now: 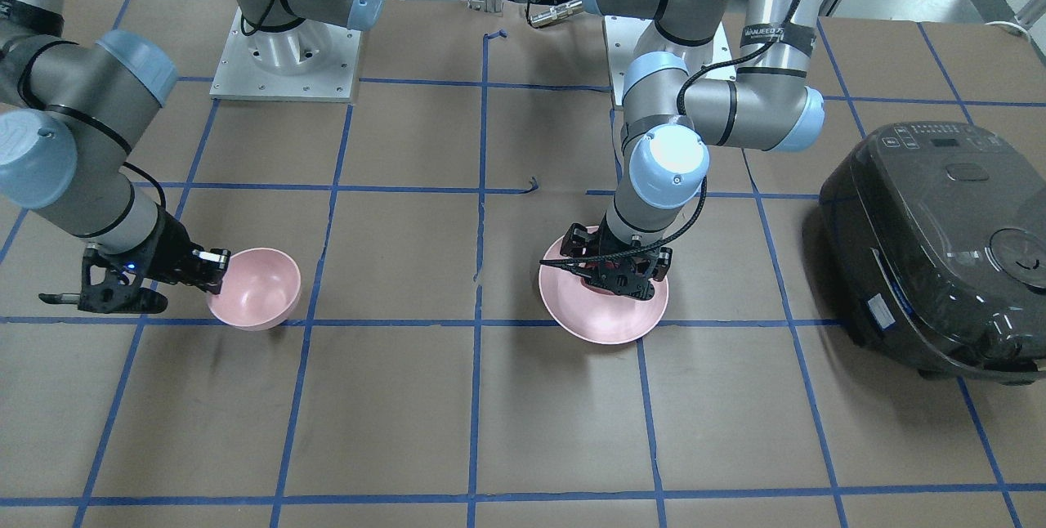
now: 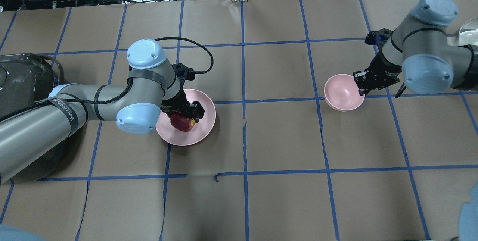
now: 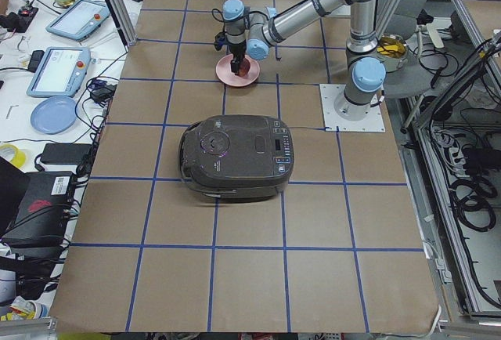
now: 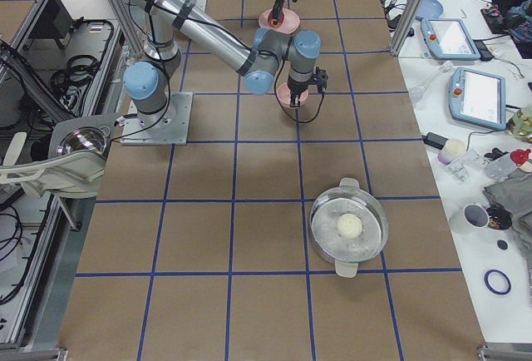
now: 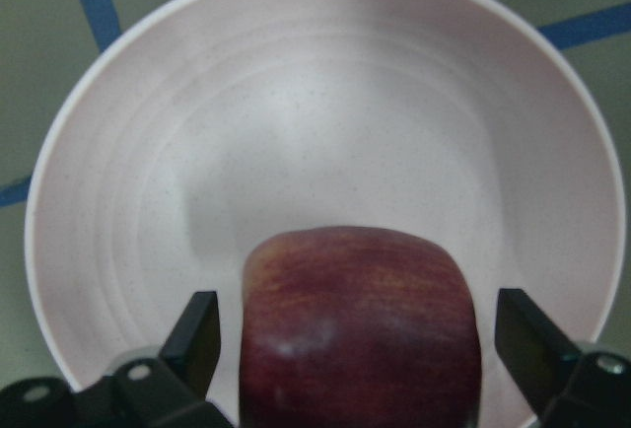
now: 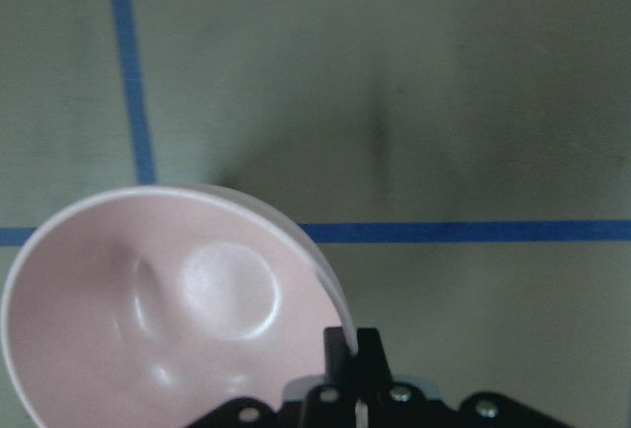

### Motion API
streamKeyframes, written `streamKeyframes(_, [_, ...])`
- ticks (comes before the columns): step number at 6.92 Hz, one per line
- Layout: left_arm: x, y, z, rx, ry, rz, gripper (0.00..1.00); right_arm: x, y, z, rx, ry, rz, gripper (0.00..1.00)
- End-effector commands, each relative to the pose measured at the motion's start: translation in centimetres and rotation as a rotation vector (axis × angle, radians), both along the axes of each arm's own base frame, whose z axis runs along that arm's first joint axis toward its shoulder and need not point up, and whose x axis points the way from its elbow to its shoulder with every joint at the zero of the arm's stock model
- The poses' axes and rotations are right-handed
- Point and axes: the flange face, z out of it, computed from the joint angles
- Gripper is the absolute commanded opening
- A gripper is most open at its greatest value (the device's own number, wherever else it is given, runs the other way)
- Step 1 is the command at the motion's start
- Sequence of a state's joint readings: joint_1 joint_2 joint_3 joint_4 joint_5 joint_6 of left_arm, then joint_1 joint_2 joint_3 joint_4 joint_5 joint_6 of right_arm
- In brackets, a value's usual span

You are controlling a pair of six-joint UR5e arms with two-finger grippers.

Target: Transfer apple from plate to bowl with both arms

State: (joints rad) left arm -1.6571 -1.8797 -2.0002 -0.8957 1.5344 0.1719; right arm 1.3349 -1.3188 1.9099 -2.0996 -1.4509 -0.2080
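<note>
Worktop (image 2: 283,136) gridded with blue tape (image 2: 242,65), cluttered bench (image 4: 474,170) beside, left gripper (image 1: 617,283) spread around apple (image 2: 181,121), right gripper (image 6: 355,349) clenched on bowl (image 2: 341,90) rim

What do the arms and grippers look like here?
Left arm and right arm: grey-silver tubes, light blue joint caps. A black cable under black straps, one white-lettered, runs along the left. Left gripper and right gripper: black, two jaws each.

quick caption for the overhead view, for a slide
Left gripper open around the apple on the plate; right gripper pinches the bowl rim.
</note>
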Motion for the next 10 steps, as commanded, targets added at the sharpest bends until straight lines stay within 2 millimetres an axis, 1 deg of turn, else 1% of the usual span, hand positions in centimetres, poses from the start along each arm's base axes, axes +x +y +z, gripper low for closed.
streamKeyframes(1, [0.6,0.3,0.7,-0.004,-0.008,0.02,0.08,11.6,1.0,-0.2,0.019,-0.035,-0.027,0.0])
streamKeyframes(2, [0.5,0.0,1.6,-0.021,-0.003,0.025,0.08,14.1,1.8,-0.8,0.039,-0.026,-0.028,0.0])
streamKeyframes(3, [0.2,0.2,2.4,-0.025,0.01,0.028,0.08,14.9,2.1,-1.9,0.061,-0.027,-0.018,0.0])
streamKeyframes(4, [0.3,0.0,4.4,-0.061,0.017,0.036,0.0,15.3,2.1,-2.6,0.072,-0.022,-0.007,0.0])
streamKeyframes(5, [0.3,-0.4,7.6,-0.026,0.032,0.063,0.0,15.1,2.1,-2.7,0.072,-0.004,-0.006,0.67])
streamKeyframes(6, [-1.5,-0.9,11.3,-0.039,0.069,0.09,0.0,15.0,1.8,-2.1,0.057,0.011,-0.006,1.0])
streamKeyframes(7, [-3.9,0.5,14.2,-0.012,0.097,0.089,0.0,14.9,1.5,-1.0,0.039,0.016,-0.011,1.0])
streamKeyframes(8, [-6.2,1.3,15.9,-0.026,0.112,0.117,0.0,14.2,0.4,2.7,-0.022,0.089,-0.007,1.0])
streamKeyframes(9, [-8.2,2.1,17.3,-0.023,0.14,0.204,0.0,13.9,0.4,7.3,-0.007,0.124,-0.005,1.0])
streamKeyframes(10, [-9.9,2.1,16.9,0.003,0.185,0.249,0.0,13.8,0.9,13.2,-0.009,0.132,-0.005,1.0])
